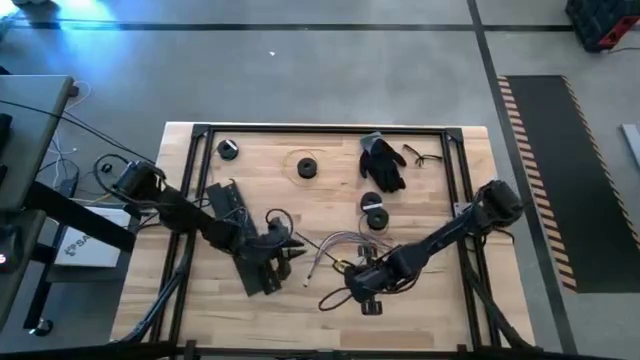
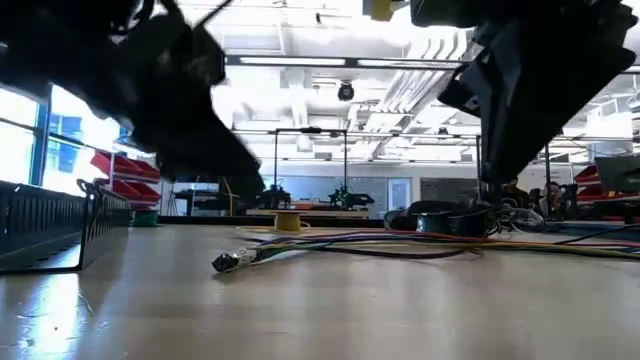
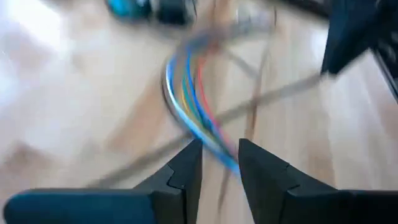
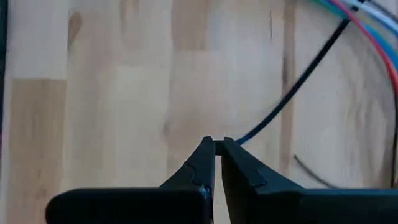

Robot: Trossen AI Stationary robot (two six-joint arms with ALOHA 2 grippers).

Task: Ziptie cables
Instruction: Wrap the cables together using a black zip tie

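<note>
The cables (image 1: 335, 243), a loose bundle of thin coloured wires, lie on the wooden table's middle; in the low view the cables (image 2: 400, 240) rest flat, with a connector end (image 2: 228, 262) toward the near side. My left gripper (image 1: 283, 247) is open just left of them. In the left wrist view the cables (image 3: 186, 87) run in between its fingertips, left gripper (image 3: 221, 163); whether they touch, I cannot tell. My right gripper (image 1: 365, 292) is low over the table near the front, right gripper (image 4: 217, 144) shut on a thin black strand (image 4: 292, 81). My right gripper pinches the end of the thin black strand (image 4: 239, 139) between its two fingertips. The strand runs away from the tips over the table toward the coloured cables. Whether it lies on the wood or is lifted, I cannot tell.
A black slotted duct (image 1: 240, 240) lies under my left arm. Black spools (image 1: 228, 150) (image 1: 307, 167) (image 1: 375, 215), a black glove (image 1: 383, 160) and safety glasses (image 1: 425, 155) sit toward the far side. A black frame (image 1: 462, 200) borders the table.
</note>
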